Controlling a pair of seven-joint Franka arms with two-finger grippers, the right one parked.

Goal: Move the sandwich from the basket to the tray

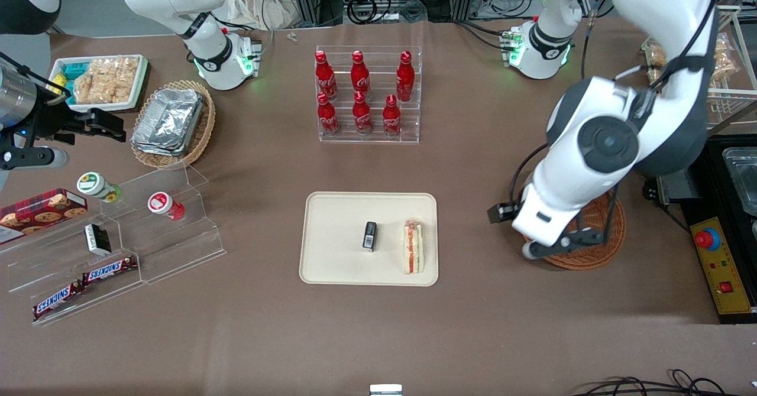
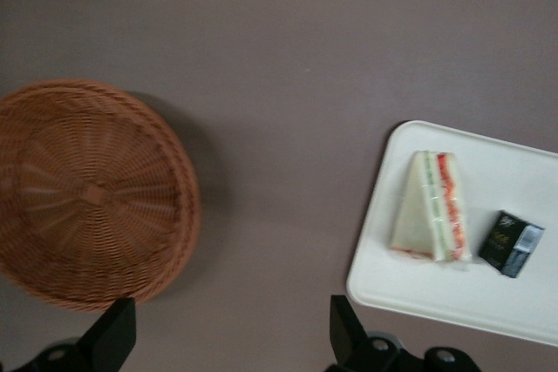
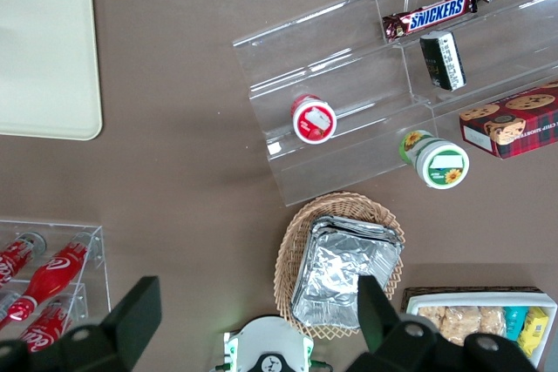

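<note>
The flat cream-beige rectangular tray (image 1: 331,266) lay nearest the front camera, mid-table. On it the small clear-wrapped triangular sandwich (image 1: 413,246) of pale bread, with orange-red and green filling along its cut edge, rested at about three o'clock from the tray's centre, near the rim toward the working arm's end. A small black packet (image 1: 369,236) lay just beside it near the tray's middle, not touching it.

Toward the working arm's end of the table sat the round reddish-brown woven wicker basket (image 2: 87,193), with nothing in it. The left arm's gripper (image 2: 228,337) hung above the bare table between basket and tray, its black fingers (image 2: 113,333) spread wide apart and holding nothing.

Farther back stood a clear acrylic rack of six red cola bottles (image 1: 362,94).
</note>
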